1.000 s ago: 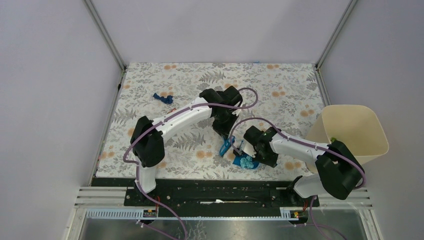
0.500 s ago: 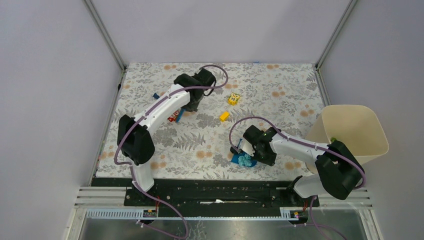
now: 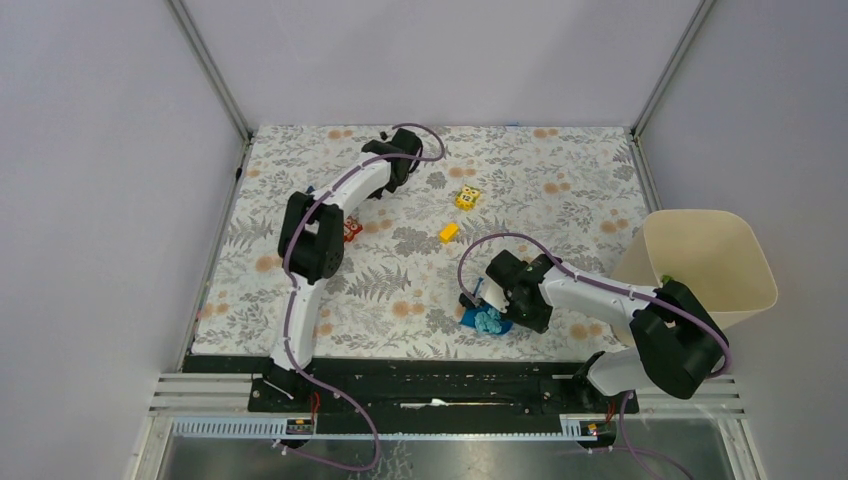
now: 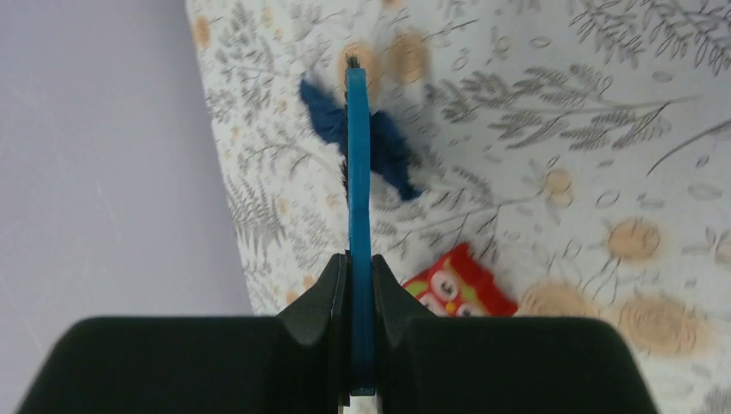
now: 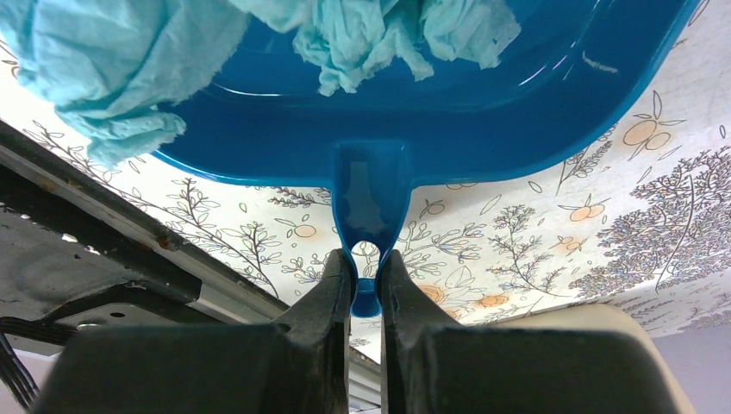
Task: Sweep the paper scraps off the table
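Observation:
In the left wrist view my left gripper [image 4: 359, 263] is shut on a thin blue brush [image 4: 358, 172], seen edge-on. The brush tip hangs over a dark blue paper scrap [image 4: 388, 155] on the table [image 4: 534, 103] near its far left edge. My right gripper [image 5: 366, 267] is shut on the handle of the blue dustpan [image 5: 483, 129]. Light cyan paper scraps [image 5: 362, 34] lie in the pan, and one wad [image 5: 95, 78] hangs over its rim. From above, the dustpan [image 3: 468, 318] rests near the table's front edge. The left arm hides the dark blue scrap there.
A red owl toy [image 4: 457, 285] lies just beside the brush and shows from above as well [image 3: 351, 230]. A yellow block [image 3: 449, 233] and a yellow patterned toy [image 3: 467, 197] sit mid-table. A cream bin [image 3: 700, 265] stands off the right edge.
The left arm has swung with the brush from beside the dustpan to the far left of the table, over the dark blue scrap. The right arm and dustpan have barely moved.

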You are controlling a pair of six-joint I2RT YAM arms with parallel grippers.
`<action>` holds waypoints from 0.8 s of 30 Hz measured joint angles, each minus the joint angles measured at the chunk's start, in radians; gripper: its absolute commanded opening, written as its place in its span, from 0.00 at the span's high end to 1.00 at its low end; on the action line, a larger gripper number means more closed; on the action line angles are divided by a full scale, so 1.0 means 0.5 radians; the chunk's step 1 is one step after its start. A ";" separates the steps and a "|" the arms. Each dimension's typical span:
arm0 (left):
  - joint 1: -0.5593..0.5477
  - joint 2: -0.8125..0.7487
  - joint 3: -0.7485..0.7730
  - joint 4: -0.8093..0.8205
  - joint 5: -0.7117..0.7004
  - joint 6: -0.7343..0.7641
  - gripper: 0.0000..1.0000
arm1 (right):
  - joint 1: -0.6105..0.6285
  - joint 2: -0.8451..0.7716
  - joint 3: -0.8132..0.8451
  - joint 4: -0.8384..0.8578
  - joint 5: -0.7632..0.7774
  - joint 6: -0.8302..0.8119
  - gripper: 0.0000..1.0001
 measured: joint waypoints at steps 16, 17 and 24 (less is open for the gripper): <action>-0.088 -0.036 -0.143 0.199 0.705 0.209 1.00 | 0.000 0.028 0.000 0.014 -0.001 0.001 1.00; -0.095 -0.101 -0.191 0.201 0.809 0.195 1.00 | 0.000 0.030 0.000 0.016 -0.001 0.001 1.00; -0.143 -0.428 -0.410 0.177 1.563 0.030 1.00 | 0.000 0.060 0.000 0.031 0.002 0.003 1.00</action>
